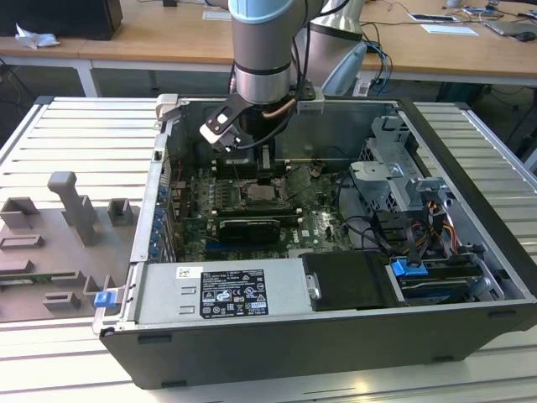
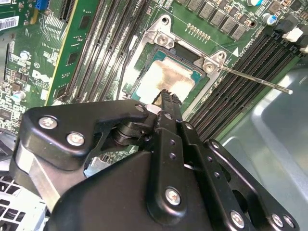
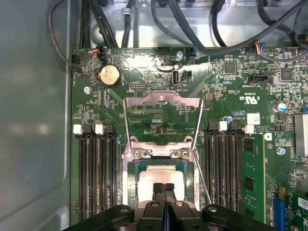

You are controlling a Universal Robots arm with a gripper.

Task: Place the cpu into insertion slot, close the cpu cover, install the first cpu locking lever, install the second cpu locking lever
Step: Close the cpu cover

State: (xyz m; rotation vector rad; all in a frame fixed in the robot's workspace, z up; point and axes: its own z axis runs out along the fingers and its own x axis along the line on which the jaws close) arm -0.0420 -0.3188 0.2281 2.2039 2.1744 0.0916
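End effector (image 3: 164,186) pinched together, gripping nothing, tips over cpu (image 3: 148,179) | cpu lies flat in insertion slot (image 3: 126,180), far half of case (image 1: 294,348) | cpu cover (image 3: 162,100) stands open | chip likely light, fragile: edges only.

An open computer case (image 1: 294,357) lies on a slatted bench (image 1: 75,134). Inside are a grey power supply (image 1: 226,294), black memory slots (image 3: 96,178), a coin battery (image 3: 109,75) and a metal drive cage (image 1: 390,172). Grey fixtures (image 1: 75,206) stand at the exterior view's left.
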